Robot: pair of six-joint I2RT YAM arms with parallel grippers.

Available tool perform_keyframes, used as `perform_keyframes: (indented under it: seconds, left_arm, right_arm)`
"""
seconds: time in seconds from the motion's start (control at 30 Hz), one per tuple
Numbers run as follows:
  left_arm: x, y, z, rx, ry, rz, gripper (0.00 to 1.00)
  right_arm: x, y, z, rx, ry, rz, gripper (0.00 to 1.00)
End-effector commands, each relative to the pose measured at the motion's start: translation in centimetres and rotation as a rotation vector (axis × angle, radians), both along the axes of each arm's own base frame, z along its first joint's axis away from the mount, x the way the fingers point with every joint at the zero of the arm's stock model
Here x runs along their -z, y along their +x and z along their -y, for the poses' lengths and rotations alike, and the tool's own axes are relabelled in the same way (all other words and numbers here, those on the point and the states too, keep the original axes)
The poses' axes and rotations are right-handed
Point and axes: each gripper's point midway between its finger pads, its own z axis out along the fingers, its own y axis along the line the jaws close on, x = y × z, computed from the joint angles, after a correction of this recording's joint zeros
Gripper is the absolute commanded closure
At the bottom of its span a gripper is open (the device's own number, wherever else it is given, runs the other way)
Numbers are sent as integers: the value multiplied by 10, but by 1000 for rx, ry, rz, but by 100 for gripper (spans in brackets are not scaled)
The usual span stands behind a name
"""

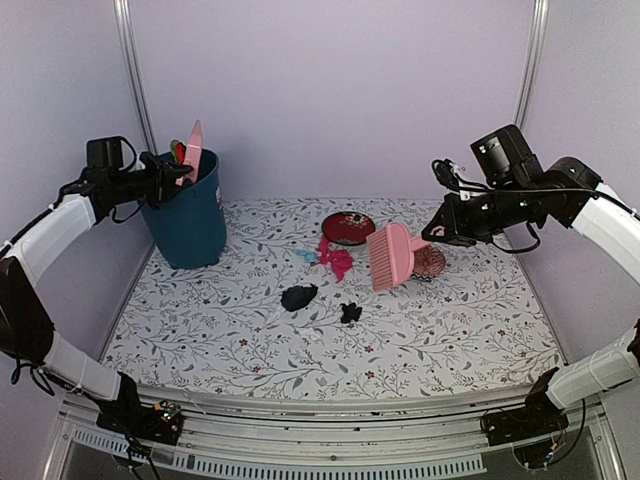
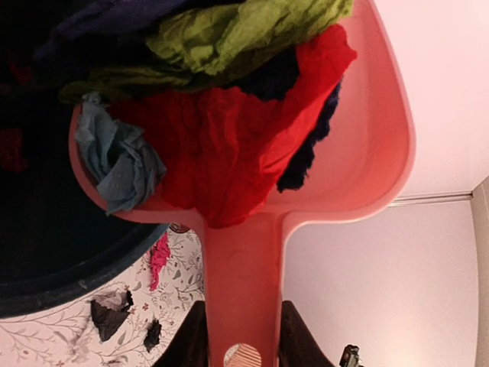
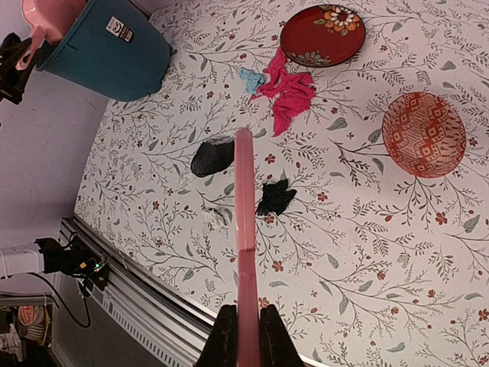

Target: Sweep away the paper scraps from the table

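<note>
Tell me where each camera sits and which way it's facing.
Top external: above, behind the arms, facing the table; both arms show.
Left wrist: looks along the pink dustpan over the teal bin; left gripper clamps its handle.
Right wrist: looks down the brush at the table; right gripper grips it.
Shared: all show the black scraps.

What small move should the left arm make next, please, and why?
Probably tip the dustpan a little more steeply into the bin. The left gripper grips its handle at the bin's rim, yet red, green and blue paper scraps sit bunched in the pan. Black and pink scraps lie on the table, so the pan will likely be needed again.
</note>
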Motion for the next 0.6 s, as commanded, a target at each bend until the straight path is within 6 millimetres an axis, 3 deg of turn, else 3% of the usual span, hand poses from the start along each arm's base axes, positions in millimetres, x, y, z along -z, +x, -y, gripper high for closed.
perform_keyframes:
  seconds: [0.0,0.3,0.57]
  left_arm:
    - [-12,-3,6,42,-135,29,97]
    - [-18,3,0,29,-201,41,97]
    - [-6,1,-1,25,-191,23,96]
  right_arm:
    - [-11,3,1,13,32,30,99]
    - [-9,5,-3,6,35,24,99]
    - [-8,7,-4,0,34,25,99]
